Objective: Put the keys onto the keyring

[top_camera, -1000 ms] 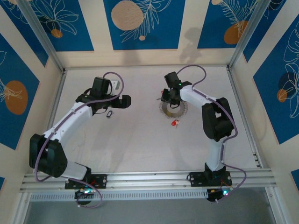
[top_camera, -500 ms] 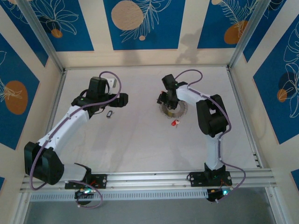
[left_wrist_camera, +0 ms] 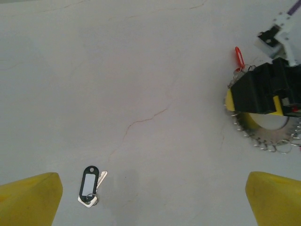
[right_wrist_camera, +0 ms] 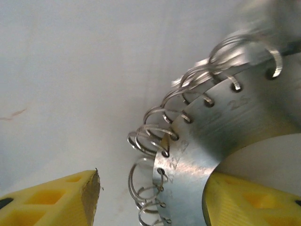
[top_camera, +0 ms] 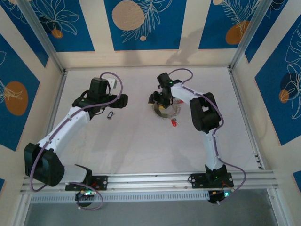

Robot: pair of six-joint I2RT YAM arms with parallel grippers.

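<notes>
The keyring (top_camera: 165,110) is a flat grey metal disc with a hole in the middle and small wire loops all round its rim; it lies on the white table at centre right. My right gripper (top_camera: 158,100) is open and straddles the keyring's (right_wrist_camera: 197,155) left rim, one yellow finger (right_wrist_camera: 51,202) outside it and the other inside the hole. A small red-headed key (top_camera: 174,123) lies just beside the ring on its near side, and its red head (left_wrist_camera: 239,55) shows next to the ring (left_wrist_camera: 263,127). My left gripper (top_camera: 125,101) is open and holds nothing.
A silver key with a black tag (top_camera: 110,115) lies on the table below my left gripper, near its left finger (left_wrist_camera: 89,186). Metal rails and patterned walls border the table (top_camera: 141,150).
My right arm has swung left and its gripper has come down over the ring's left rim; the ring has shifted slightly left. The left arm stretched out earlier and now holds still.
</notes>
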